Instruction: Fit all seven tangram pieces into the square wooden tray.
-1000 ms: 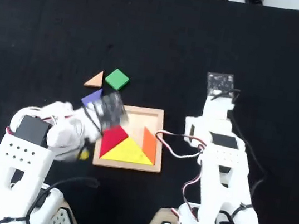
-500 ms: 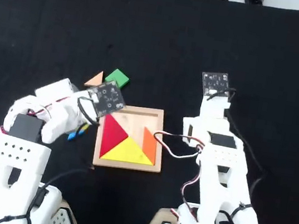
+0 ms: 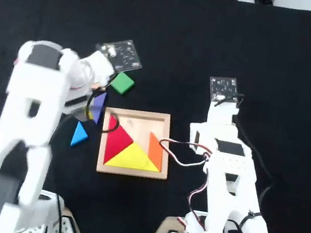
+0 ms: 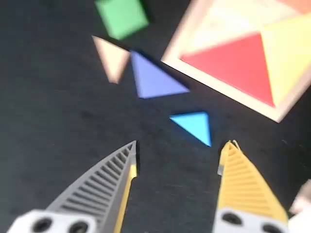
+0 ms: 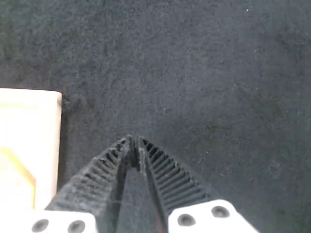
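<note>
On the black tabletop (image 3: 270,51), the left arm stands raised at the far left in the high view. Its wrist view shows the left end effector (image 4: 177,148) with its fingers spread apart, holding nothing, above a small light-blue triangle (image 4: 194,126) that lies just beside the tray's left edge. Beyond it lie a purple-blue triangle (image 4: 153,77), a pale tan triangle (image 4: 112,58) just beside that one, and a green square piece (image 4: 121,17). From above the arm covers part of the purple-blue triangle and most of the tan one, while the wrist view shows both whole.

The square wooden tray (image 3: 140,114) sits mid-table and holds a red triangle (image 3: 118,137), a yellow triangle (image 3: 133,157) and an orange piece (image 3: 156,146).

The right arm stands right of the tray. Its wrist view shows the right end effector (image 5: 132,143) with its fingers pressed together, empty, over bare cloth beside a tray corner.
</note>
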Robot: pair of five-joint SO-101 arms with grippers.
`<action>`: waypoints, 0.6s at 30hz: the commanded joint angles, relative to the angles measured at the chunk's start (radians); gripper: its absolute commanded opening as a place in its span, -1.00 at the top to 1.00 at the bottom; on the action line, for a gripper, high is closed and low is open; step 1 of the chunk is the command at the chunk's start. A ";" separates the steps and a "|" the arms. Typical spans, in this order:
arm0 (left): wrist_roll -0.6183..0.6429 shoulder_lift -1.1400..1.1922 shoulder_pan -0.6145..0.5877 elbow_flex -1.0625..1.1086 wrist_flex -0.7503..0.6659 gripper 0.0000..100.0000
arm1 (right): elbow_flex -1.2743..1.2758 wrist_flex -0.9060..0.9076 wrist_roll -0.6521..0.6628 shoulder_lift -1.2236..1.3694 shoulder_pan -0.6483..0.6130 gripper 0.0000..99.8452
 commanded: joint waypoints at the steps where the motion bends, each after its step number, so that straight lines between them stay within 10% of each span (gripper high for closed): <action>1: 0.074 0.224 -0.013 -0.145 0.003 0.47 | -0.005 -0.018 0.008 -0.028 -0.015 0.98; 18: 0.565 0.354 -0.059 0.090 -0.446 0.46 | -0.010 -0.021 0.009 -0.028 -0.015 0.98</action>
